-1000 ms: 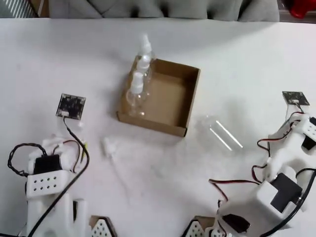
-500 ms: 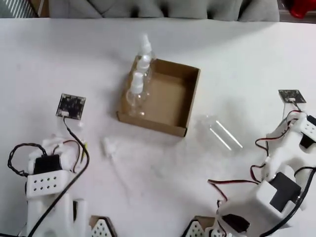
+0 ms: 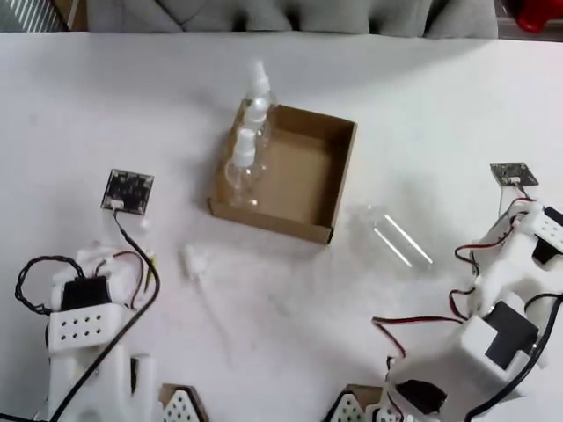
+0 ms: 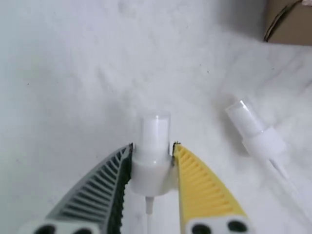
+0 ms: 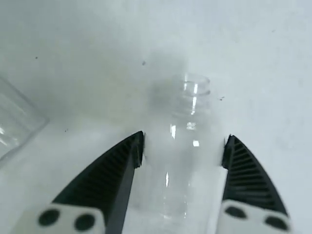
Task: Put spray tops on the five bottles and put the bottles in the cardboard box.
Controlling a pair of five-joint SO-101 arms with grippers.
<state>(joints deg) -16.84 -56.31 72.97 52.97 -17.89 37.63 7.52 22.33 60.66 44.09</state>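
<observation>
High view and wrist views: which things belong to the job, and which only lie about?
Job: cardboard box; capped bottles in it; bare bottle lying beside it; open bottle in right gripper; spray top in left gripper; loose spray top.
Lying about: red thing; grey seat.

Likely a home room, white cloth-covered table (image 3: 106,97), grey upholstered sofa (image 3: 290,16) behind

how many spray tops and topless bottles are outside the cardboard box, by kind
white plastic spray tops: 2
clear plastic bottles without tops: 2
total: 4
</observation>
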